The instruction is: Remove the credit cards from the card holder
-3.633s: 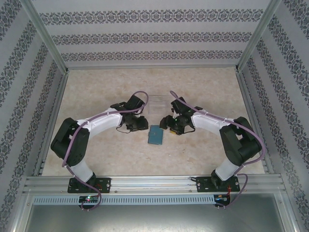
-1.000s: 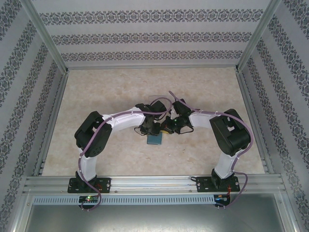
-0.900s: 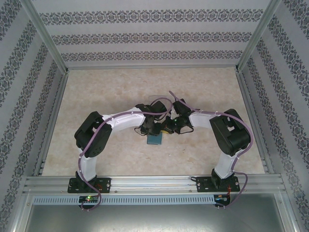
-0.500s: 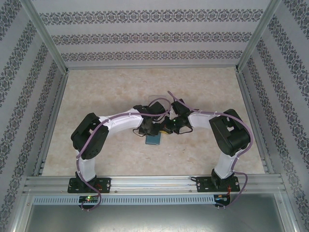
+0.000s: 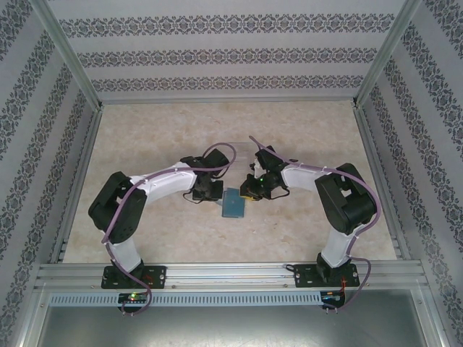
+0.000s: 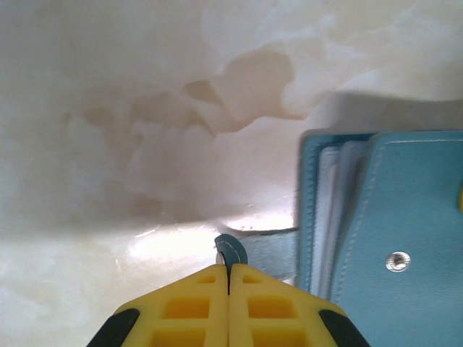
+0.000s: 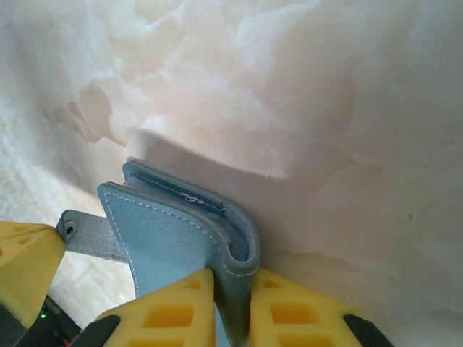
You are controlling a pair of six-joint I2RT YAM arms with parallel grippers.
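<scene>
Card holder point(image 5: 233, 204) sits on the desk point(image 5: 159, 144) just on the near side of the clear tray point(image 5: 242, 152), between the two grippers. Teal-blue, flat. Long axis runs toward and away from the tray, slightly skewed, one short end facing it.

Folded spine on the right side, opening edge on the left. Covers a little apart along the opening edge: the lower cover's stitched rim juts out beyond the upper one. Pale layers show between the covers, probably the credit cards point(image 6: 338, 194), though the left wrist view is too soft to be sure. Metal snap stud point(image 6: 396, 261) on the upper cover's outer face.

Strap tab point(image 6: 231, 251) leaves the opening edge and runs out sideways, away from the spine.

Left gripper point(image 6: 229, 269): to the left of the card holder, on the near side of the tray. Yellow fingers pressed together with no gap between them, and the rounded end of the strap tab is pinched at their tips. The strap runs out low from the cover and bends up at its end into the fingertips.

Right gripper point(image 7: 233, 273): to the right of the card holder, also on the near side of the tray. Fingers a narrow way apart, one on each face of the folded spine, both touching the leather and gripping it. Covers extend away from the fingertips.
</scene>
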